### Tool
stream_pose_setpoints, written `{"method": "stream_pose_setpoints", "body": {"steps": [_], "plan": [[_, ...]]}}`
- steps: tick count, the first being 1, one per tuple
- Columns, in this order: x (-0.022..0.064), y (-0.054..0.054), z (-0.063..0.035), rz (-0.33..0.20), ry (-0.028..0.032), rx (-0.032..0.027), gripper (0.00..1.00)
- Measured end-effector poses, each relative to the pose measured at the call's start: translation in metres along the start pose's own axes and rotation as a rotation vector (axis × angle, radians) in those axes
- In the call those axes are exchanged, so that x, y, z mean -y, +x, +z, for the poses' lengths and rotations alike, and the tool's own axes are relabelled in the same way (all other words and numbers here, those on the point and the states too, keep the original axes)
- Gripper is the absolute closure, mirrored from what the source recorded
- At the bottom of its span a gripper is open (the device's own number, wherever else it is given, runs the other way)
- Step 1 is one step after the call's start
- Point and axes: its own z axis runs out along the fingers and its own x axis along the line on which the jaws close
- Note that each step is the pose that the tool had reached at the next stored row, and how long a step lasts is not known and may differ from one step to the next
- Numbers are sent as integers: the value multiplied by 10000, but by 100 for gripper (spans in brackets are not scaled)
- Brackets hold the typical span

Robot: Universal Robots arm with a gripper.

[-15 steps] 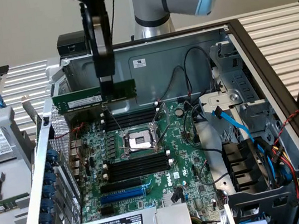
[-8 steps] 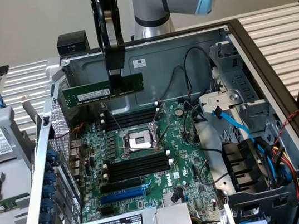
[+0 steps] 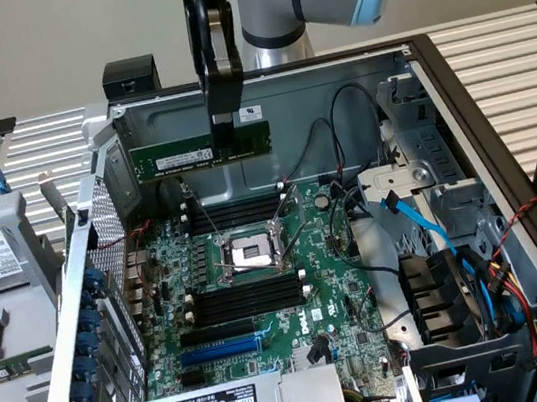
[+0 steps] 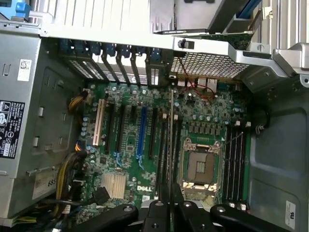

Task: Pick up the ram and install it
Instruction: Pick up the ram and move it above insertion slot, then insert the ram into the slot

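Clearly the claw point(image 3: 226, 131) is clamped on the ram point(image 3: 181, 156), pinching its top edge a little toward the exterior view's right of the stick's middle. The ram hangs level in the upper middle of the frame, above the motherboard point(image 3: 264, 303), inside the open case point(image 3: 331, 75).

In the exterior view, the board point(image 3: 338, 292) lies flat in the case point(image 3: 351, 77), with the socket point(image 3: 253, 254) near its middle. Taking the socket as the dial's centre, the far slots point(image 3: 235, 211) sit at 12 o'clock and the near slots point(image 3: 248, 300) at 6. The expansion slot point(image 3: 220, 350) lies beyond them at 7. The drive cage point(image 3: 427, 177) stands at 3. The ram point(image 3: 181, 157) hangs level at 12, raised clear of the board and pinched in the gripper point(image 3: 226, 131).
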Motion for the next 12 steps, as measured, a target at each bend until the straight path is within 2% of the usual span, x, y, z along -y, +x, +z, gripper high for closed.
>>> {"method": "stream_pose_setpoints", "body": {"steps": [1, 4, 5, 12], "plan": [[34, -81, 3, -3, 0, 1, 86], [31, -81, 3, -2, 2, 0, 86], [31, -81, 14, 0, 25, 0, 86], [45, -73, 138, 152, 56, 16, 86]]}}
